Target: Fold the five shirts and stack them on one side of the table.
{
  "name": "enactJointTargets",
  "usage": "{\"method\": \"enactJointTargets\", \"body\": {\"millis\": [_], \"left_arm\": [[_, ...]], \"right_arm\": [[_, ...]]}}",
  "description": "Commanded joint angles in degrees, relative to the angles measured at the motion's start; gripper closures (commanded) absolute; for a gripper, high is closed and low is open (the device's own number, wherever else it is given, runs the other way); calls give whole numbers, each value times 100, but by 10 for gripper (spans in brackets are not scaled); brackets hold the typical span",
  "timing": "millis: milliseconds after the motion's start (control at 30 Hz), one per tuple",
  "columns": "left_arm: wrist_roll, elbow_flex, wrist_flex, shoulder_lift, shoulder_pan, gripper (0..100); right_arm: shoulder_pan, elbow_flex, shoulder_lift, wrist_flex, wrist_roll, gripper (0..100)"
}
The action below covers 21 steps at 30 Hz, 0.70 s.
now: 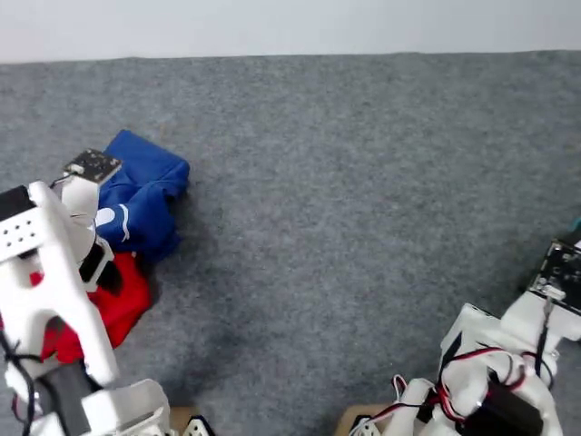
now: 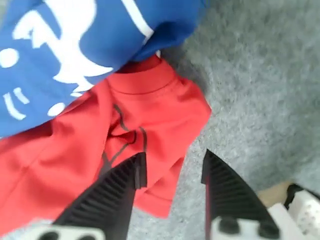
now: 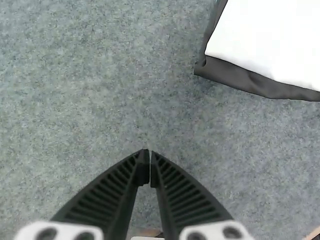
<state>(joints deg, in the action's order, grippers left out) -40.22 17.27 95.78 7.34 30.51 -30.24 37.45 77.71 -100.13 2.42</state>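
Observation:
A crumpled blue shirt with white print lies at the table's left side, overlapping a red shirt nearer the front. In the left wrist view the blue shirt lies over the red shirt. My left gripper hovers open above the red shirt's loose edge, holding nothing. My right gripper is shut and empty over bare grey felt. A folded white shirt with a dark edge lies just beyond it. The right arm sits at the front right.
Grey felt covers the whole table, with wide free room in the middle and back. The left arm's white body covers part of the red shirt. Both arm bases stand at the front edge.

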Motion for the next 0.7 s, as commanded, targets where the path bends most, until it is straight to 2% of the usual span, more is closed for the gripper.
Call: {"method": "enactJointTargets", "body": {"millis": [0,200,433,567,667], "left_arm": [[-316,-224,-229,-316,53,806],[-316,-224,-914,-809,53,748],[-281,-215,-1714,-1662,44,739],[-281,-224,-1960,-2251,9,746],[-290,-233,-2040,-2488,-79,817]], "right_arm": [[-57,-62,4,57,413,989],[-57,-79,31,66,651,989],[-48,-79,31,66,659,988],[-57,-88,31,66,659,989],[-57,-88,31,66,659,989]]}}
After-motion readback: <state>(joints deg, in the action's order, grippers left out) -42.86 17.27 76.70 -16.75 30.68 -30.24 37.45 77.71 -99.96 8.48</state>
